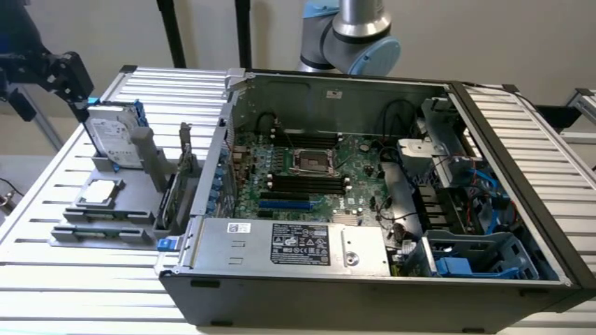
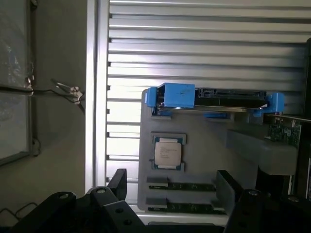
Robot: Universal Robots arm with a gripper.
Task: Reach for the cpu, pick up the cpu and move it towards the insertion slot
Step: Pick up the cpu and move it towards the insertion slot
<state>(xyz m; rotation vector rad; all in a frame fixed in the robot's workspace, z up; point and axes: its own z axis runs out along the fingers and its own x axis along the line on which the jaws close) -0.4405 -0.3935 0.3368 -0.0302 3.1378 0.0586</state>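
Black hand open and empty, fingers spread above the cpu, a flat, square, silver-topped chip in a grey moulded tray on the ribbed metal tabletop. In the exterior view the shiny-framed square slot sits at about 3 o'clock of it.

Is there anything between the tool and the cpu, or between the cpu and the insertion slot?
Between the tool and the cpu nothing visible stands. Between the cpu and the insertion slot rise an upright card in the grey holder and the computer case's side wall.
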